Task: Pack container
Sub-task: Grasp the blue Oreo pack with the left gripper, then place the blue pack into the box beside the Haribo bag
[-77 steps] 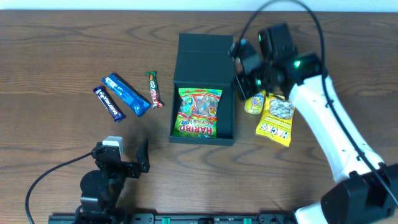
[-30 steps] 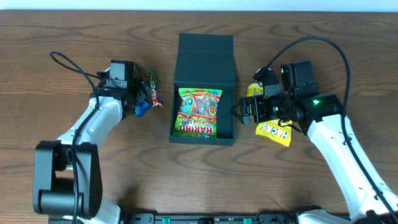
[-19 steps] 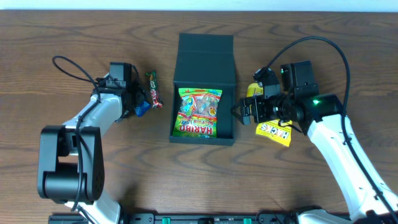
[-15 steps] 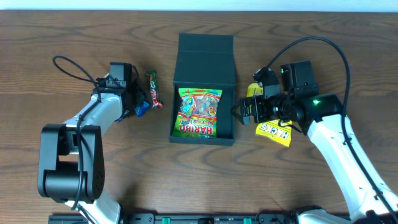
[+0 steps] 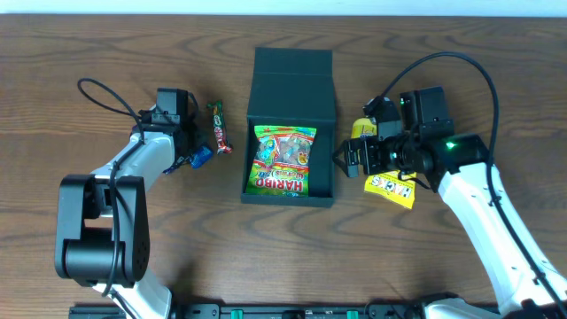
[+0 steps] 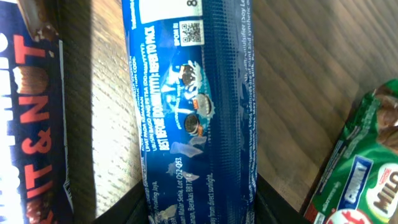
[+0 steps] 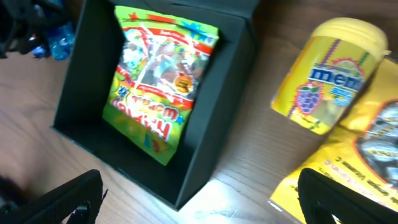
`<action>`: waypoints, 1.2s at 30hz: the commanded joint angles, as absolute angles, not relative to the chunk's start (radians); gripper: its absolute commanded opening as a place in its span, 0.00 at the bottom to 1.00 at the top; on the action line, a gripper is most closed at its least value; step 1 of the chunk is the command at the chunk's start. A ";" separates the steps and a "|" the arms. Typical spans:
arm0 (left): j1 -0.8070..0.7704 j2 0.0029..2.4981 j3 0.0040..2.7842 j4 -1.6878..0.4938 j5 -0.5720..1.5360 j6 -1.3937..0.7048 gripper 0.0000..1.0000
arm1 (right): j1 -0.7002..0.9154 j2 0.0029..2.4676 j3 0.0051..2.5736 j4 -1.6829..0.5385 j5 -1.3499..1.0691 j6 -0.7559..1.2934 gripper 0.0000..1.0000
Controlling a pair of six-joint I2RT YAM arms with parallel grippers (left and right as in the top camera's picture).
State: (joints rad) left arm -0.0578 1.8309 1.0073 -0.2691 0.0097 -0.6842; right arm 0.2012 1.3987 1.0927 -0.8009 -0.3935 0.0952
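Note:
The container (image 5: 291,200), a dark teal box with its flap lid folded back, sits mid-table with a green Haribo bag (image 5: 283,159) inside. My left gripper (image 5: 190,149) is down on the table to its left. In the left wrist view its fingers (image 6: 202,211) press both sides of a blue biscuit packet (image 6: 199,112). My right gripper (image 5: 347,161) hovers open just right of the container, fingers wide (image 7: 199,199), nothing between them. The box wall (image 7: 217,143) and Haribo bag (image 7: 158,81) lie below it.
A green-and-red bar (image 5: 218,127) lies just right of the left gripper, and a dark blue nut bar (image 6: 31,124) lies on its other side. A yellow Mentos pot (image 5: 360,129) and a yellow snack bag (image 5: 390,188) lie under the right arm.
The left gripper has closed in from wide open onto the blue packet. The right arm has moved sideways and slightly down, and its gripper has opened wide.

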 commanded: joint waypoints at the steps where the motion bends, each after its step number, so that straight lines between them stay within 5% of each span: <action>1: -0.059 1.858 1.028 -0.321 0.024 -0.630 0.19 | 0.158 1.398 1.090 -0.806 -0.362 0.097 0.99; 4: -0.062 1.840 1.067 -0.393 0.022 -0.590 0.05 | 0.098 1.385 1.091 -0.819 -0.363 0.101 0.99; 11: -0.155 1.690 1.232 -0.537 -0.099 -0.438 0.06 | -0.097 1.266 1.092 -0.894 -0.363 0.101 0.99; 25: -0.709 1.636 1.246 -0.529 -0.094 -0.367 0.06 | -0.249 1.161 1.092 -0.956 -0.363 0.101 0.99; 36: -0.785 1.745 1.246 -0.463 0.036 -0.539 0.06 | -0.249 1.161 1.092 -0.978 -0.363 0.101 0.99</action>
